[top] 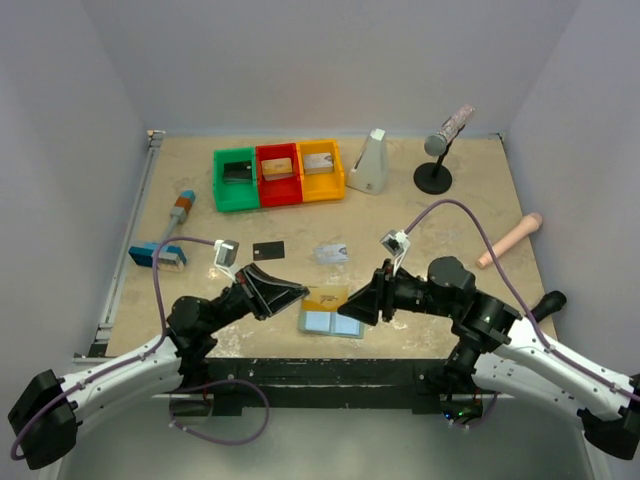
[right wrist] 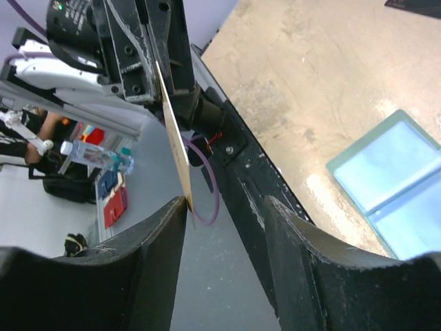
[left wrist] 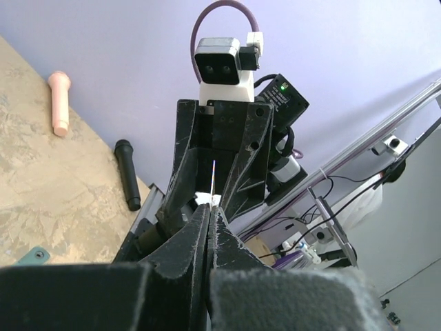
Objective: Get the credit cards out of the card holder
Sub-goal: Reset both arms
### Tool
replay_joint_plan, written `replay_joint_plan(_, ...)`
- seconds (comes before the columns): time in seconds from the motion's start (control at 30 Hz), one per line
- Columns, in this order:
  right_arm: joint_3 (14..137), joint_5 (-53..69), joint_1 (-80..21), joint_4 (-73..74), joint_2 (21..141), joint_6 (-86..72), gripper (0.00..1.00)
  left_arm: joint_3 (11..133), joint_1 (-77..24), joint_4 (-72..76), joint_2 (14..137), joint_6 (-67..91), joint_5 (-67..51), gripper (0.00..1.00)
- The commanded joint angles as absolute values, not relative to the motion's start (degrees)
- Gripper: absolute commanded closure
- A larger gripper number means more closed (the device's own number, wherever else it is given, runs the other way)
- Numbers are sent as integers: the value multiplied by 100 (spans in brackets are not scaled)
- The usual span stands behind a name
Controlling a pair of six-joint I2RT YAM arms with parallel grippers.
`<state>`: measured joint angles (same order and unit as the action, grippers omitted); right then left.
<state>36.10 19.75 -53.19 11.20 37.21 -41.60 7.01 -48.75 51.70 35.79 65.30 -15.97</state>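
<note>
My left gripper (top: 300, 292) is clamped tight on one end of the orange-gold card (top: 326, 297), holding it out toward my right gripper (top: 347, 307). The right gripper's jaws stand apart and grip nothing, with the card's free end close by one finger. The card holder (top: 331, 323) lies open on the table (top: 450, 230) just beneath both grippers, pale blue faces up. Beyond them lie the black card (top: 268, 250) and the silver-grey card (top: 331, 253), whose markings are too small to read.

Left end effector (right wrist: 160, 65) pinches orange-gold card (right wrist: 176, 145) beside spread right end effector (right wrist: 226, 202)
</note>
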Motion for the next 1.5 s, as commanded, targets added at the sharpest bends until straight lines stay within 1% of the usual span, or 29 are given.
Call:
replay_joint_plan(0.0, 3577, 1626, -5300, 378, 3630, -4377, 48, 642, -4843, 5704, 3542, 6671, -1459, 100)
replay_joint_plan(0.13, 3525, 1617, -5300, 185, 3577, -4386, 49, 598, -4843, 5678, 3489, 6671, -1433, 100)
replay_joint_plan(0.2, 3568, 1617, -5300, 176, 3594, -4368, 52, 598, -4843, 5678, 3516, 6671, -1424, 100)
replay_joint_plan(0.27, 3595, 1635, -5300, 167, 3630, -4351, 58, 589, -4843, 5713, 3551, 6680, -1441, 100)
replay_joint_plan(0.33, 3595, 1670, -5300, 132, 3665, -4351, 69, 615, -4843, 5748, 3577, 6688, -1450, 100)
replay_joint_plan(0.53, 3577, 1688, -5300, 105, 3621, -4324, 90, 624, -4843, 5722, 3647, 6645, -1468, 100)
replay_joint_plan(0.57, 3568, 1679, -5300, 114, 3578, -4324, 95, 624, -4843, 5696, 3647, 6618, -1468, 97)
replay_joint_plan(0.6, 3568, 1635, -5300, 158, 3542, -4333, 97, 633, -4843, 5634, 3630, 6583, -1468, 79)
replay_joint_plan(0.63, 3594, 1565, -5300, 245, 3507, -4333, 100, 650, -4851, 5477, 3604, 6531, -1442, 55)
replay_joint_plan(0.67, 3630, 1443, -5300, 429, 3463, -4298, 100, 676, -4817, 5188, 3508, 6469, -1372, 43)
replay_joint_plan(0.7, 3691, 1302, -5300, 666, 3437, -4237, 100, 712, -4790, 4733, 3376, 6408, -1258, 33)
replay_joint_plan(0.77, 3901, 1065, -5186, 1262, 3401, -4114, 100, 782, -4711, 3802, 2938, 6233, -986, 26)
replay_joint_plan(0.83, 4068, 1063, -4774, 1808, 3401, -4052, 100, 861, -4650, 2844, 2402, 6013, -687, 24)
replay_joint_plan(0.93, 4279, 1063, -4080, 2625, 3576, -3955, 100, 1194, -4649, 1148, 1470, 5688, -63, 24)
replay_joint_plan(1.07, 4579, 1335, -3070, 3146, 4480, -3797, 100, 1493, -4641, -208, 924, 5485, 448, 26)
replay_joint_plan(1.23, 4851, 1879, -2418, 2927, 5553, -3341, 100, 1836, -4641, -1044, 896, 5309, 361, 27)
replay_joint_plan(1.37, 5325, 2653, -2136, 3005, 6475, -2954, 100, 1995, -4641, -1362, 914, 5151, 264, 27)
replay_joint_plan(1.47, 5440, 2566, -1934, 3068, 6758, -2804, 100, 1995, -4641, -1450, 800, 5124, 246, 27)
